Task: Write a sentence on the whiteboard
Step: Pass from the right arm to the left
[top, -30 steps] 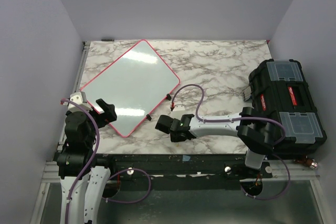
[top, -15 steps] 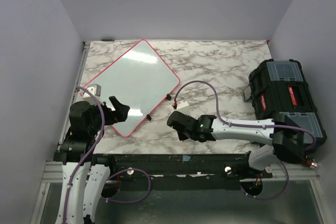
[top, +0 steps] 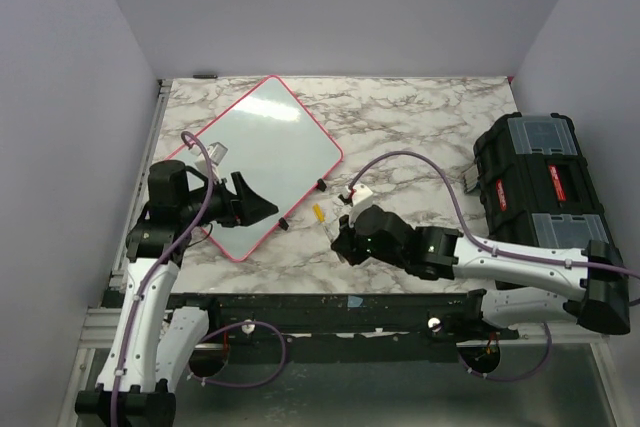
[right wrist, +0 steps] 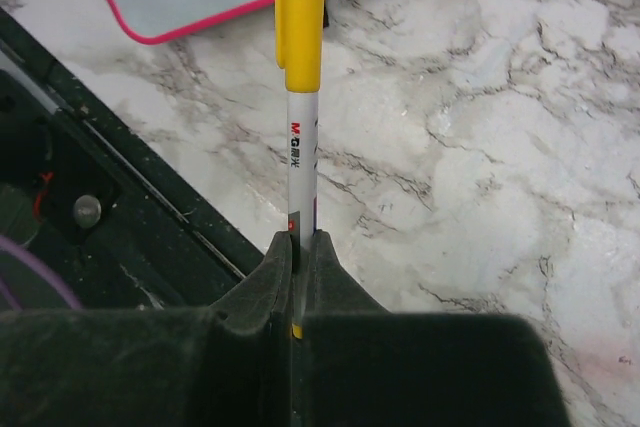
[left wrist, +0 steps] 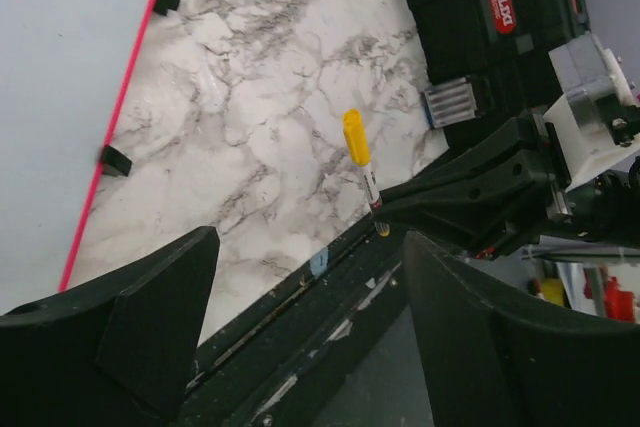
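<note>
The whiteboard lies tilted on the marble at the back left, its pale face ringed by a pink rim. The sentence is out of view; the board face that shows is plain. My right gripper is shut on a white marker with a yellow cap, which points toward the board's right-hand edge. In the right wrist view the marker sticks straight out from the closed gripper. My left gripper hangs open over the board's near edge, facing the marker, with nothing between its fingers.
A black toolbox with clear lid panels sits at the right edge of the table. The dark frame rail runs along the near edge. Purple cables loop over both arms. Small black feet stick out from the board's rim.
My right arm has risen, lifting the marker near the board's right-hand edge. My left gripper has swung right over the board's near edge, its jaws slightly narrower.
</note>
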Controlling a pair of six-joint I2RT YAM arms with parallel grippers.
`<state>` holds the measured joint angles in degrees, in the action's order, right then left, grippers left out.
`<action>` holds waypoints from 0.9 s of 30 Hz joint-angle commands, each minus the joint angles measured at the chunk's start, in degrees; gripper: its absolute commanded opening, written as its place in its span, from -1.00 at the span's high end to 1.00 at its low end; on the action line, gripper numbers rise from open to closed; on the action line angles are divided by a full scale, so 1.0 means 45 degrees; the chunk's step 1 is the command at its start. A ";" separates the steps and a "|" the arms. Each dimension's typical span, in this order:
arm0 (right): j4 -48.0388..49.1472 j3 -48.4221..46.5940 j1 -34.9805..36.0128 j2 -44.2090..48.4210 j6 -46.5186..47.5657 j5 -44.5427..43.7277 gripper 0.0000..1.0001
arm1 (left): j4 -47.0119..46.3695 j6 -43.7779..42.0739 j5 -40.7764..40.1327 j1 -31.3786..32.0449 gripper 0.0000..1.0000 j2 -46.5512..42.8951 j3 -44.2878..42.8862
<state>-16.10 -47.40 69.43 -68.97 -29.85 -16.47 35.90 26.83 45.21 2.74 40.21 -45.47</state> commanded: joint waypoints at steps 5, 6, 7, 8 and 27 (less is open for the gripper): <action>0.1521 0.0245 0.0060 0.1087 0.1587 0.1657 0.99 | -0.1605 0.1155 0.2751 0.0216 -0.41 0.1393 -0.0307; 0.1543 0.0208 0.0079 0.1087 0.1724 0.1826 0.99 | -0.1776 0.1229 0.2810 0.0345 -0.41 0.1477 -0.0272; 0.1561 0.0174 0.0062 0.1092 0.1823 0.1959 0.99 | -0.1968 0.1287 0.2863 0.0462 -0.40 0.1518 -0.0230; 0.1584 0.0174 0.0065 0.1074 0.1898 0.2105 0.99 | -0.2127 0.1349 0.3004 0.0580 -0.40 0.1579 -0.0198; 0.1995 0.0364 0.0066 0.1529 0.2617 0.3572 0.99 | -0.2482 0.0651 0.2738 0.3166 -0.07 0.3072 -0.0548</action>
<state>-8.56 -46.48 69.43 -63.02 -19.53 -2.24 25.39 31.73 57.71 15.44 53.58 -45.65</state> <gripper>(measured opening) 0.027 0.559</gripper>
